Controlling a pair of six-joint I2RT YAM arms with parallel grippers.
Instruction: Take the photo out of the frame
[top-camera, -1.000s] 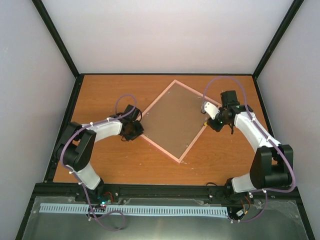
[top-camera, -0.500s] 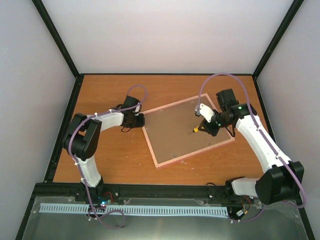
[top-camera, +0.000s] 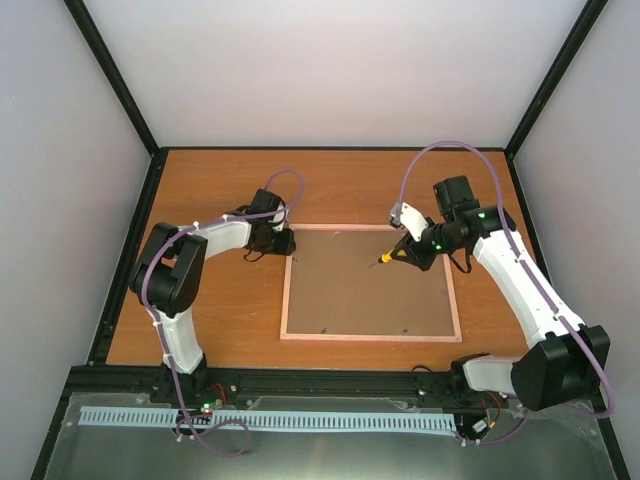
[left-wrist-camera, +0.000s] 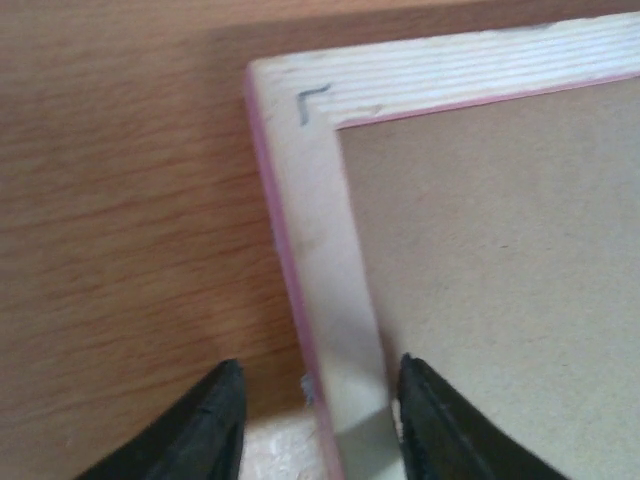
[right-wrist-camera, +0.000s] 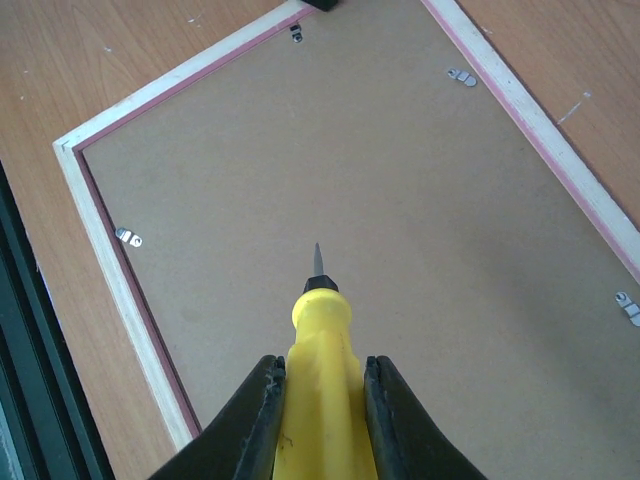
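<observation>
The pink frame (top-camera: 285, 290) lies face down on the table, its brown backing board (top-camera: 365, 290) up. The photo is hidden beneath the board. My left gripper (top-camera: 283, 242) sits at the frame's far left corner. In the left wrist view its jaws (left-wrist-camera: 318, 400) stand open astride the pale rail (left-wrist-camera: 320, 230), with a small gap on each side. My right gripper (right-wrist-camera: 322, 365) is shut on a yellow-handled screwdriver (right-wrist-camera: 318, 320). The tool's tip points down over the board's far middle part.
Small metal tabs hold the board along the rails (right-wrist-camera: 128, 237), (right-wrist-camera: 461, 75), (right-wrist-camera: 627, 306). Black enclosure posts and pale walls border the orange wooden table (top-camera: 220, 310). The arm bases stand at the near edge.
The frame has swung from a diagonal lie to square with the table edge. The left gripper went with its corner and its jaws have parted. The right arm moved inward over the board.
</observation>
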